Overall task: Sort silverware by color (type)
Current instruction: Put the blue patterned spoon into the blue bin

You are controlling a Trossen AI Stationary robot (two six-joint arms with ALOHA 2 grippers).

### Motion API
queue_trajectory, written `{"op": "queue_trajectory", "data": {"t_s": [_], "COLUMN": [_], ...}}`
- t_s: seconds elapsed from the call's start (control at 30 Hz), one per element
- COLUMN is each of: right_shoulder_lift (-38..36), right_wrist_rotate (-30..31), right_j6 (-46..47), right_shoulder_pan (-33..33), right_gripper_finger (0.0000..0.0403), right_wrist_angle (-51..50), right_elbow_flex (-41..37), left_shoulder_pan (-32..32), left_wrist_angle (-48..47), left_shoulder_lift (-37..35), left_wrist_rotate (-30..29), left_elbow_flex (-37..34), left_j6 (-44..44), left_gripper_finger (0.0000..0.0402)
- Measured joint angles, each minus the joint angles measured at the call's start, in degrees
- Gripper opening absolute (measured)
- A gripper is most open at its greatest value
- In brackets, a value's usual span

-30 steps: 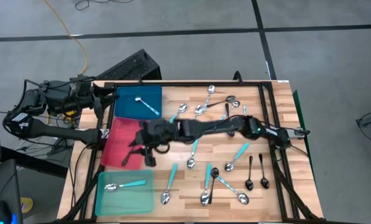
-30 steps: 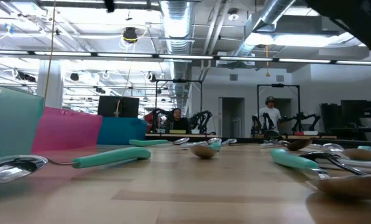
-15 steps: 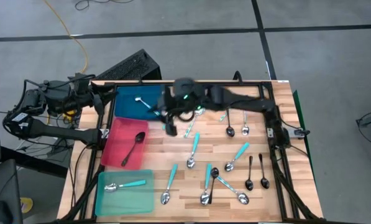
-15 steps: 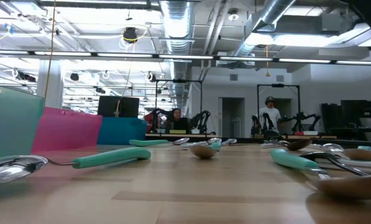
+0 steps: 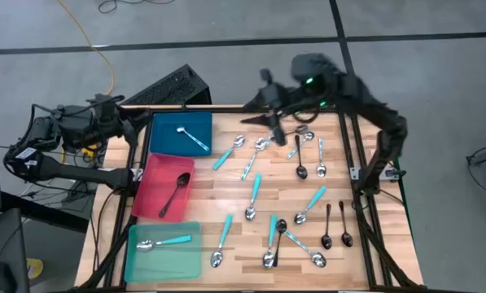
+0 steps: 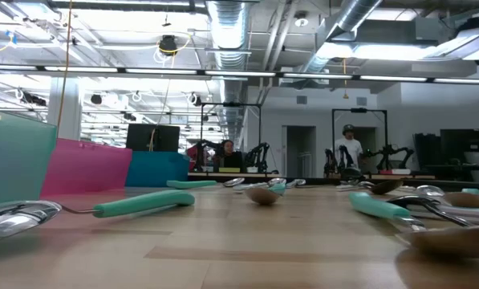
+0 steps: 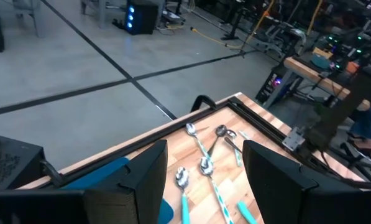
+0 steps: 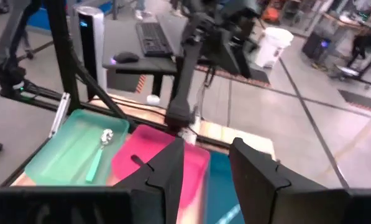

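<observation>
My right gripper hangs open high over the table's far edge, with nothing between its fingers. My left gripper waits open at the table's far left corner. A silver spoon lies in the blue tray. A black spoon lies in the red tray. A turquoise-handled spoon lies in the teal tray. Several spoons of all three kinds lie flat and scattered on the wooden table.
The three trays stand in a row along the table's left side. A black frame runs along the table's far and right edges. Black spoons lie near the right edge. A keyboard lies beyond the left edge.
My right gripper has risen from just over the red tray and swung toward the table's far edge and to the right, still open. The black spoon, hidden under the gripper before, now shows lying in the red tray.
</observation>
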Motion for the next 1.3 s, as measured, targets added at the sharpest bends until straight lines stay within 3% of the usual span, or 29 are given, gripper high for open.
{"op": "queue_trajectory", "data": {"t_s": [0.27, 0.57, 0.9, 1.1, 1.3], "right_shoulder_lift": [-5.34, -9.96, -17.55, -24.94, -35.26], "right_wrist_rotate": [-10.2, -11.28, -12.29, -15.35, -16.09], "right_j6": [-1.81, -3.0, -3.39, -3.7, -2.13], "right_shoulder_pan": [-5.1, -11.0, -19.01, -23.53, -27.62], "right_gripper_finger": [0.0153, 0.0153, 0.0153, 0.0152, 0.0145], "right_wrist_angle": [-10.03, -23.74, -30.23, -29.21, -22.51], "right_elbow_flex": [-0.01, -0.01, -0.61, -7.19, -21.43], "left_shoulder_pan": [0.0, 0.0, 0.0, 0.0, 0.0], "left_wrist_angle": [0.02, 0.01, 0.62, 2.66, 4.86], "left_shoulder_lift": [0.43, 0.41, 1.29, 2.14, 3.06], "left_wrist_rotate": [-0.19, -0.41, -0.06, 1.81, 2.89], "left_elbow_flex": [-0.02, -0.02, -0.02, -0.02, -0.02], "left_j6": [-0.63, -0.63, 0.77, 3.33, 6.04], "left_gripper_finger": [0.0195, 0.0195, 0.0195, 0.0195, 0.0195]}}
